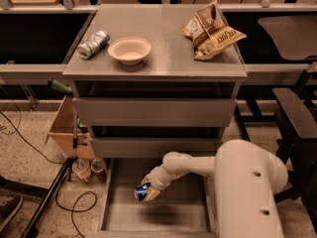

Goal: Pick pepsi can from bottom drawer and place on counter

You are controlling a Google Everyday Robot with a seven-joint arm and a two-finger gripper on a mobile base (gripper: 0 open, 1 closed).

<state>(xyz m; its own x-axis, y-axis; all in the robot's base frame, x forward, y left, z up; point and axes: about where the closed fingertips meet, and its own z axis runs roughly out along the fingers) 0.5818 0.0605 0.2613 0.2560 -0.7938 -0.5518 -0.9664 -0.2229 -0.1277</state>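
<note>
The pepsi can (142,192), dark blue with a silver end, is held in my gripper (147,191) above the floor of the open bottom drawer (116,212). The gripper is shut on the can, with a shadow on the drawer floor beneath it. My white arm (237,187) reaches in from the right front. The counter (168,48) is the grey top of the drawer cabinet, above the two closed shallower drawers.
On the counter lie a silver-grey can (92,44) at the left, a pale bowl (129,49) beside it and a chip bag (213,29) at the right. A cardboard box (64,130) and cables sit on the floor left. A dark chair (297,113) stands right.
</note>
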